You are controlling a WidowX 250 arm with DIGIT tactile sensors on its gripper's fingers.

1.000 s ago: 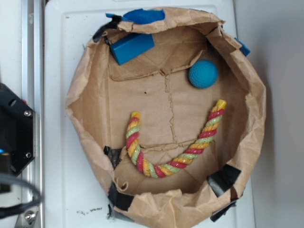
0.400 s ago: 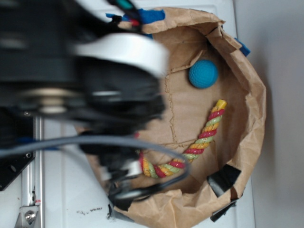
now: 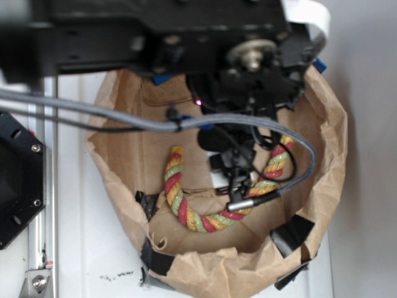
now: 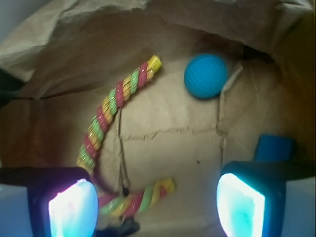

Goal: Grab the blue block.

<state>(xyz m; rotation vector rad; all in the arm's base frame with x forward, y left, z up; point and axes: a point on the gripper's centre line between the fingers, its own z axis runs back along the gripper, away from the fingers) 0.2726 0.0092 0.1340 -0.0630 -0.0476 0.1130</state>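
The blue block [image 4: 274, 147] lies on the floor of the paper bag [image 4: 69, 44], against its wall, showing just behind the gripper's [image 4: 157, 203] right-hand pad [image 4: 239, 204]. The fingers are spread wide with nothing between them, hanging above the bag floor. The teal ball [image 4: 206, 75] sits near the block, further along the same wall. The striped rope toy [image 4: 106, 126] curves across the floor on the far side from the block.

In the exterior view the arm [image 3: 186, 37] covers most of the block.
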